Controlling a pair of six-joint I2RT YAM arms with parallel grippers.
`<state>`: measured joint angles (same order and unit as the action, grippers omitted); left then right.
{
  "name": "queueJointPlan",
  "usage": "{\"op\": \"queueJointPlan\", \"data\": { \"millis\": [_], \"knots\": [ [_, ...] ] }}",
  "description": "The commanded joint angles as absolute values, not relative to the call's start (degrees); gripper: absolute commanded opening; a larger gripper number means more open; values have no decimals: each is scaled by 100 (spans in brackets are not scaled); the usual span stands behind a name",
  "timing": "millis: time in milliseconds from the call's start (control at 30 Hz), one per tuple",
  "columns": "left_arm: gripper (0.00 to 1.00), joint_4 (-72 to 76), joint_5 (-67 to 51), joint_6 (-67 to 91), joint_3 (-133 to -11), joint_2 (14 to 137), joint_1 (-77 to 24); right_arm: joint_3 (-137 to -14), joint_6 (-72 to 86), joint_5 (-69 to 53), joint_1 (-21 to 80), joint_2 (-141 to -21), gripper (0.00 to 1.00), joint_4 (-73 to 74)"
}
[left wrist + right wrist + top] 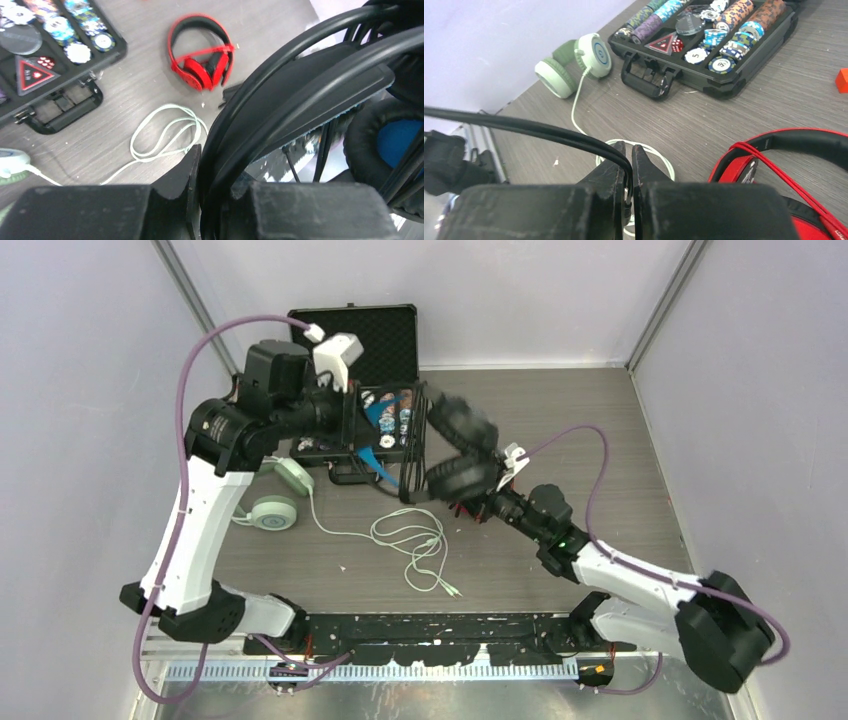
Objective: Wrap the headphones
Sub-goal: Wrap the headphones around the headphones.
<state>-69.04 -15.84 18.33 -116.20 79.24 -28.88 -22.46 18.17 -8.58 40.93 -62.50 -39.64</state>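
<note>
The black headphones (460, 452) with a blue inner headband hang in the air over the table's middle. My left gripper (352, 430) is shut on their headband (280, 100), which fills the right half of the left wrist view. My right gripper (630, 160) is shut on their thin black cable (524, 127), which runs off to the left. The red headphones (200, 50) lie on the table with their red cable wound round them, just under the right gripper (478, 502). The mint-green and white headphones (275, 502) lie at the left, their pale cable (410, 540) loose in loops.
An open black case (400, 340) of poker chips (704, 45) stands at the back, under the left arm. A small orange block (841, 80) lies to its right. Grey walls close in the table on both sides.
</note>
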Motion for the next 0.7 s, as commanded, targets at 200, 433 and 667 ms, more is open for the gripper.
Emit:
{"op": "queueJointPlan", "data": {
  "millis": [200,433,667],
  "knots": [
    [0,-7028,-3646,-1329,-9932,7305,-2899,-3600,2262,-2017,3569,-4382,1,458],
    [0,-6912,-2375,-2886,-9491,7381,-3282,-4895,2855,-2485,3560,-4141,1,2314],
    [0,-5860,-911,-3840,-8821,7007,-4040,-5926,3344,-3097,3568,-4662,0,3279]
  ]
}}
